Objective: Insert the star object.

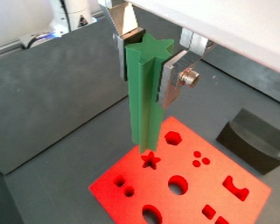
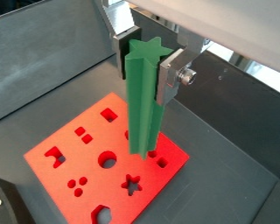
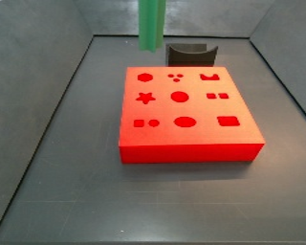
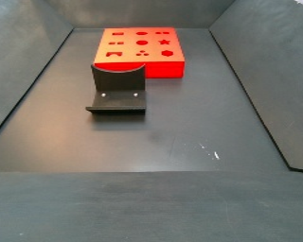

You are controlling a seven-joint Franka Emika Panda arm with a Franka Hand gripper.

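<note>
Holding the peg above the block

The green star peg (image 1: 146, 87) is clamped upright between the silver fingers (image 1: 178, 80) of the gripper (image 1: 150, 59), as is shown in both wrist views (image 2: 146, 96). The star-shaped section is seen at the peg's upper end, level with the fingers, and the long body hangs straight down from them. The gripper (image 2: 149, 63) is closed on the upper part of the peg, with a plate pressed against each side.

The peg's lower end is held in the air over the red block (image 1: 184, 188), clear of its top face as far as can be judged. In a wrist view the star hole (image 1: 150, 160) is seen just beside the peg's lower tip; in another wrist view the same hole (image 2: 132, 184) is seen farther from the tip, so the exact alignment cannot be told.

In a side view the lower part of the peg (image 3: 150, 24) is seen hanging down from the top edge of the frame, behind the far edge of the block (image 3: 187, 120) and well above the floor. The gripper itself is cut off there. The dark grey curved piece (image 3: 189, 53) is seen on the floor just behind the block.

In another side view the block (image 4: 141, 52) lies at the far end of the bin, and the fixture (image 4: 117, 87) stands on the floor in front of it, touching or nearly touching it. Neither peg nor gripper is caught in that view.
</note>
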